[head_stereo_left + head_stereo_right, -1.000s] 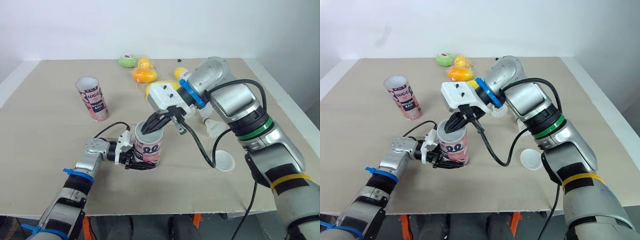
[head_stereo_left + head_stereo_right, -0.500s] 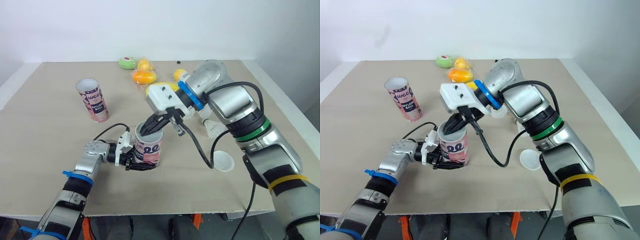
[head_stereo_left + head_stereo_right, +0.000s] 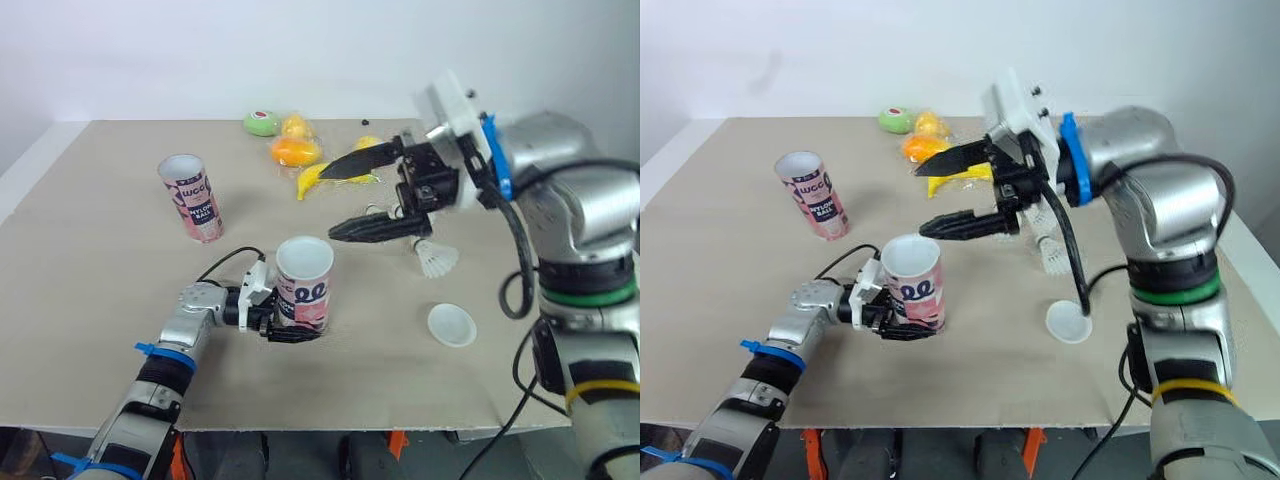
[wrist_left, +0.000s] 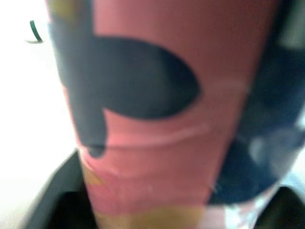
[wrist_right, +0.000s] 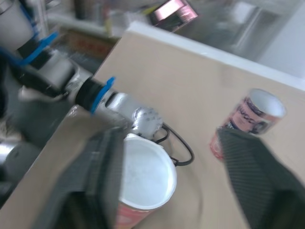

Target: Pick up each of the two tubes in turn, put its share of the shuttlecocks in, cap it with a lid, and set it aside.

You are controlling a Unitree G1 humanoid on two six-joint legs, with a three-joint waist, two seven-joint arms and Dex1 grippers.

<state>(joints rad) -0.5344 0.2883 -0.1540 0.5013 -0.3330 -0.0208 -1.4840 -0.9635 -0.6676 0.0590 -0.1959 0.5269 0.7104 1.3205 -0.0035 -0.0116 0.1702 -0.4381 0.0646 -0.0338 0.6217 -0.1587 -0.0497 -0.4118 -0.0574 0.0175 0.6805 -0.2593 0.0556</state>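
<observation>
Your left gripper [image 3: 283, 325] clamps one tube [image 3: 304, 282] upright (steady for loading); right gripper [image 3: 331, 203] hangs above that tube, spread wide, empty.

Beige table [image 3: 90, 200] against white wall [image 3: 200, 50]

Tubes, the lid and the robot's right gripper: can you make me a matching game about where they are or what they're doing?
Things:
1. near tube
2. far tube
3. lid
4. right gripper

States:
A. open, up in the air
B. standing alone on the table, at the robot's left
C. held by the left gripper
D. lying flat, to the right of the held tube

Pairs: 1-C, 2-B, 3-D, 4-A
</observation>
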